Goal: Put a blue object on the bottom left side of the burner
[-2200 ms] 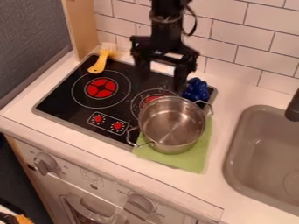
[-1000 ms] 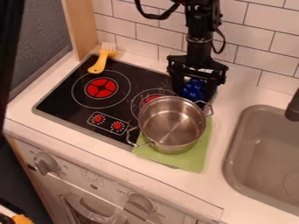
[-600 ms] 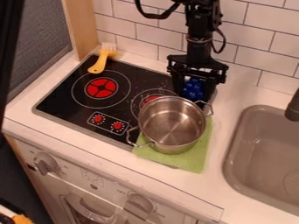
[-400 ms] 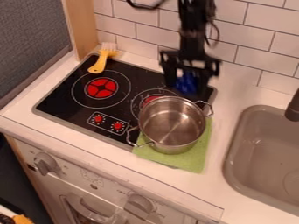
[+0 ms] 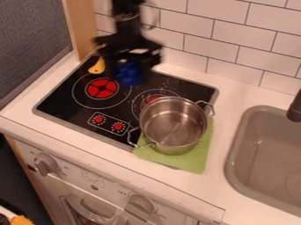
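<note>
The end effector (image 5: 127,74) carried the blue object (image 5: 130,78) leftward

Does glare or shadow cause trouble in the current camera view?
Camera view: bright reflections in the round, shiny metal pot; the black gripper nearly merges in tone with the black stovetop; darkness left of the white oven front; no glare over the blue object.

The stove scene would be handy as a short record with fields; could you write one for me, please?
blue object: in the claw, not yet set down
blue object's place: over the upper part of the stove, above and right of the left burner
pot: lower right of the stove, partly over the cloth
pot contents: none visible
yellow handle: upper left of the stove
sink: right of the pot
</note>
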